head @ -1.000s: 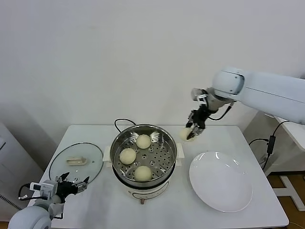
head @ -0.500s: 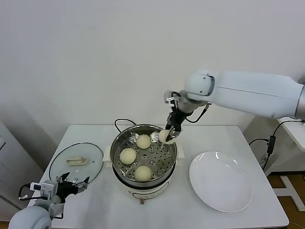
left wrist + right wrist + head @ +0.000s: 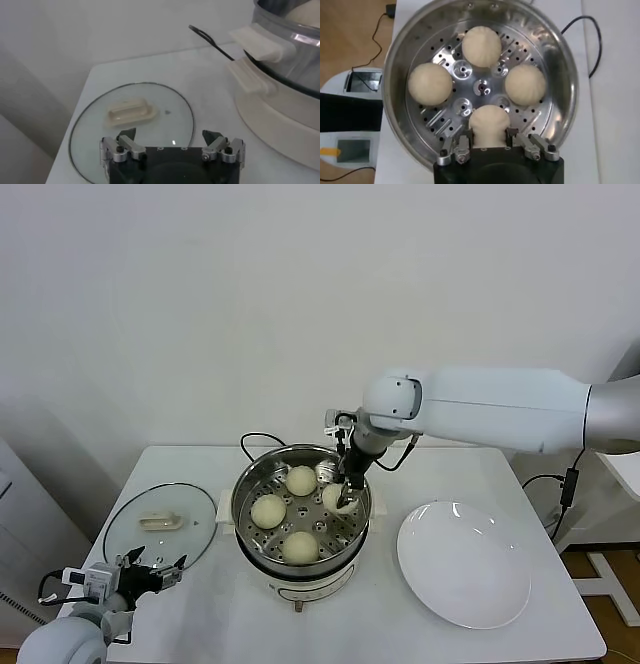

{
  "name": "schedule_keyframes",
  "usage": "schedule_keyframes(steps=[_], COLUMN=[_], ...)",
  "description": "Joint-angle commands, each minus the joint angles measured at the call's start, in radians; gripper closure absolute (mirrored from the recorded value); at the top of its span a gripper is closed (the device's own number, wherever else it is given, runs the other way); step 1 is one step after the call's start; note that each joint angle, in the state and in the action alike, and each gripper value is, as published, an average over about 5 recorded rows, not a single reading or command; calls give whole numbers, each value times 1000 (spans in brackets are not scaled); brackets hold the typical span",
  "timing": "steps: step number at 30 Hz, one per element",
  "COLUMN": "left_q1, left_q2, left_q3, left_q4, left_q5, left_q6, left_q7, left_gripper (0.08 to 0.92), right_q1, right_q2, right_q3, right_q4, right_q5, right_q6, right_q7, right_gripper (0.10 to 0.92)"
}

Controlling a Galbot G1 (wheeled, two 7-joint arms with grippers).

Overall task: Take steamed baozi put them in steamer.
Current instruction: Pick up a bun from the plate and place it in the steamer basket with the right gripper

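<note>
We find the right gripper (image 3: pixel 345 492) pinching a baozi (image 3: pixel 489 123) inside the steamer (image 3: pixel 243 490) near its right rim; the left gripper (image 3: pixel 172 144), fingers spread, hovers over the glass lid (image 3: pixel 95 127).

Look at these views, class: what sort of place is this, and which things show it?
Probably a robot test setup staged as a kitchen corner: a bare white table against a plain wall, holding only a steamer with baozi, a glass lid and a plate.

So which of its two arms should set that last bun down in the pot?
The right. Its right gripper is shut on the fourth baozi directly over the steamer. The left gripper, open, hangs over the glass lid, away from the buns.
</note>
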Motion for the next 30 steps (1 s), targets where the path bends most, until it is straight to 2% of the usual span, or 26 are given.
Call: schedule_keyframes(steps=[1, 8, 17, 22, 30], left_q1=[-1, -1, -1, -1, -8], left_q2=[1, 2, 0, -2, -7], left_q3=[0, -2, -5, -6, -24], left_q4=[4, 7, 9, 5, 3], left_q5=[-1, -4, -9, -9, -9], left_q6=[-1, -4, -5, -3, 1], left_q7=[0, 1, 1, 0, -6], left_gripper=[177, 177, 177, 177, 177], right_q1=[-78, -106, -65, -41, -305], right_q2=[13, 16, -26, -146, -409], right_q3=[7, 21, 91, 174, 561], right_q4=[6, -8, -6, 10, 14], right_q5=[-4, -11, 25, 60, 130], right_q6=[-29, -35, -31, -7, 107], right_q7=[71, 88, 48, 12, 155], right_gripper=[616, 579, 337, 223, 203])
